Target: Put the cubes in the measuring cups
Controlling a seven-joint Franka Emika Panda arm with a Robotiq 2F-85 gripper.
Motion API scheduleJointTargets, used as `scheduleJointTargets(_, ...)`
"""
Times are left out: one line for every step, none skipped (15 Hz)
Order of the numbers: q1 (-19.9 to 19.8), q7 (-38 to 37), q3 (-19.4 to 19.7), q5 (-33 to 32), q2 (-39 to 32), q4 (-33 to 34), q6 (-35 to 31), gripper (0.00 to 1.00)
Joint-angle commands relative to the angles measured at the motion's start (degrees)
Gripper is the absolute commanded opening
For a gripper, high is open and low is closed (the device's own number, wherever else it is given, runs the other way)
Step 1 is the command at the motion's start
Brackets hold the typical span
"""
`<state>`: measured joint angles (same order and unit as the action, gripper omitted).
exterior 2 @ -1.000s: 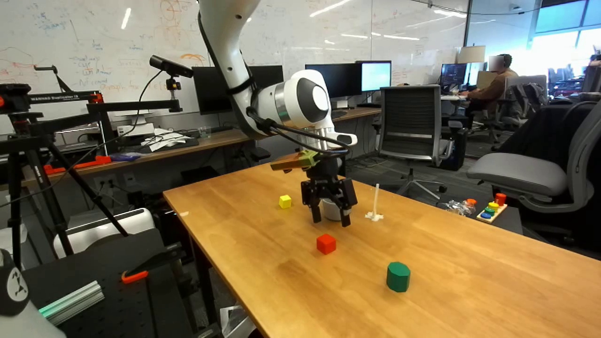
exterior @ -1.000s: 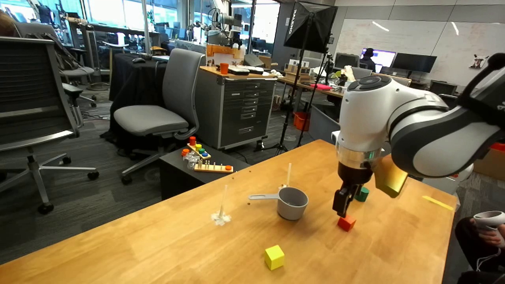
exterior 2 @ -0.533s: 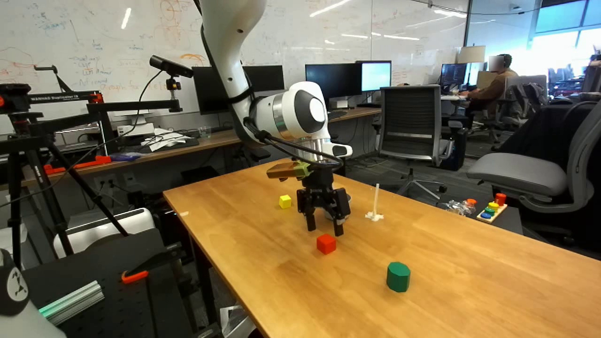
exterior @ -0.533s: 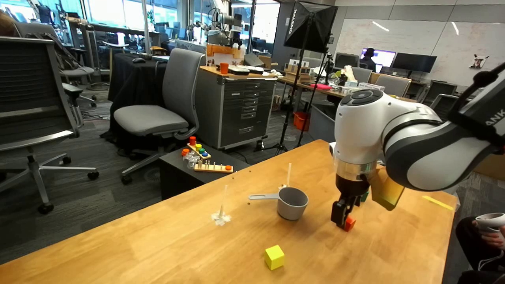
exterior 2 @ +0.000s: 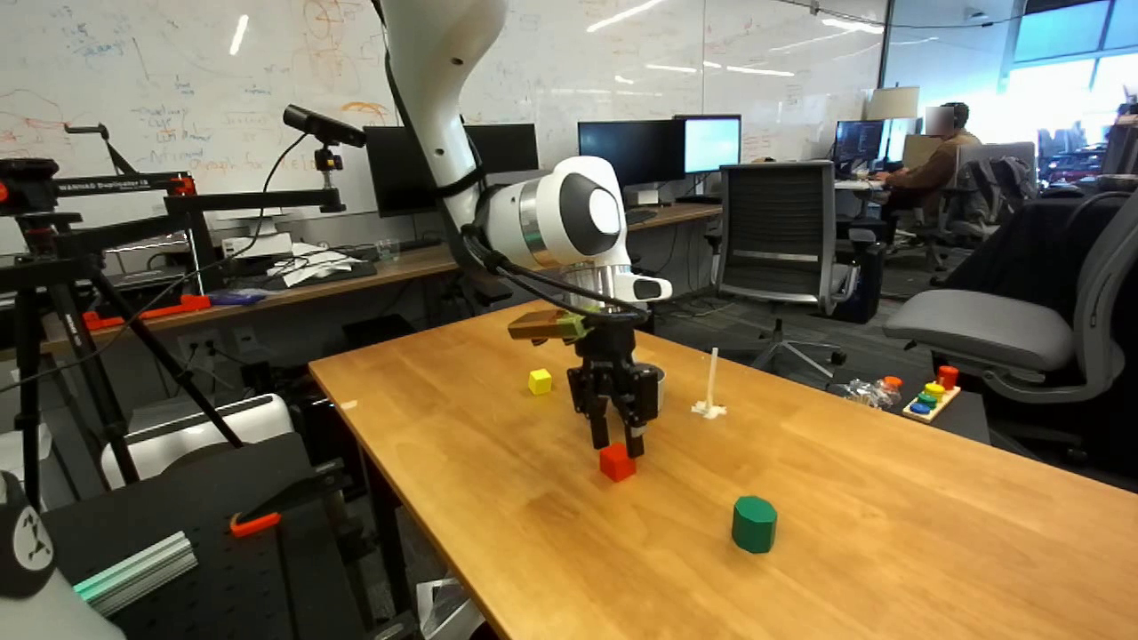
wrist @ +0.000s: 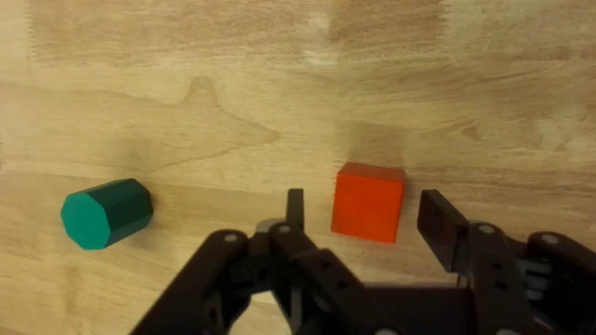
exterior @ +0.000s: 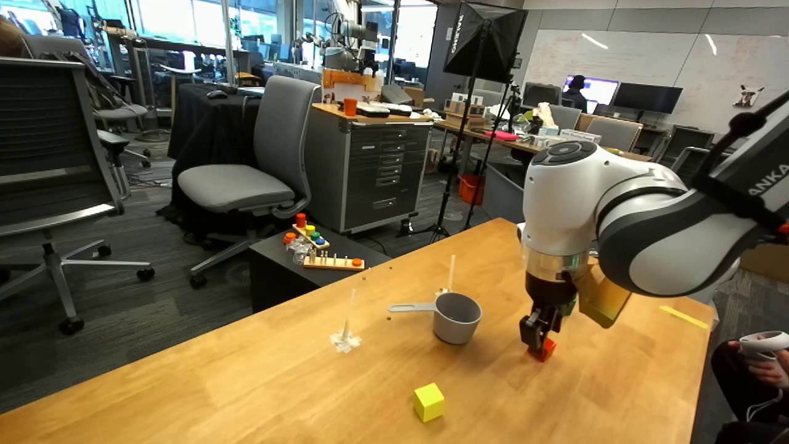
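Observation:
My gripper [wrist: 362, 204] is open, pointing down. In the wrist view the red cube [wrist: 366, 204] lies between its fingertips with a gap on each side. In both exterior views the fingertips are low, close to the red cube [exterior 2: 617, 463]. The green piece [wrist: 86, 221], an eight-sided block, stands to the left in the wrist view; it also shows in an exterior view [exterior 2: 754, 526]. The yellow cube [exterior: 429, 402] lies apart on the table. The grey measuring cup [exterior: 455, 327] stands upright, its handle pointing away from the gripper. The pale see-through cup is not in view.
Two thin pale sticks stand upright on the wooden table [exterior: 246, 382], one with a white clump at its base [exterior: 345, 341], the other [exterior: 452, 274] behind the grey cup. Yellow tape [exterior: 684, 317] lies near the table's edge. A black stand with toys [exterior: 333, 263] is beside the table.
My gripper has come down towards the red cube. Its fingers stand closer together than before. The cubes and the grey cup have not moved.

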<state>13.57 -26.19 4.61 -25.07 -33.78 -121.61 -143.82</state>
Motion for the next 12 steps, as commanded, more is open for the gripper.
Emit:
scheduleJointTargets(1.6, -0.6, 1.2, 1.9, -0.8, 1.6, 1.0, 0.87)
scheduleJointTargets(1.6, -0.6, 1.2, 2.2, -0.8, 1.7, 1.1, 0.88)
scheduleJointTargets(1.5, -0.3, 1.1, 2.5, -0.9, 1.7, 0.9, 0.92)
scheduleJointTargets(1.5, -0.4, 1.1, 2.7, -1.1, 1.8, 0.9, 0.99)
scheduleJointTargets(1.7, -0.5, 1.3, 2.6, -1.3, 1.9, 0.9, 1.0)
scheduleJointTargets(1.7, -0.3, 1.2, 2.7, -1.7, 2.2, 0.9, 1.0)
scheduleJointTargets(1.7, -0.3, 1.3, 2.7, -2.3, 2.8, 1.0, 1.0)
scheduleJointTargets(1.5, 0.1, 1.2, 3.1, -3.1, 3.5, 1.6, 1.0)
scheduleJointTargets(1.6, 0.0, 1.3, 3.2, -3.8, 4.2, 1.8, 1.0)
scheduleJointTargets(1.4, 0.1, 1.3, 3.6, -4.5, 5.0, 2.1, 1.0)
scheduleJointTargets(1.5, -0.1, 1.5, 3.7, -5.1, 5.6, 2.2, 1.0)
scheduleJointTargets(1.6, -0.1, 1.7, 3.7, -5.6, 6.1, 1.7, 0.99)
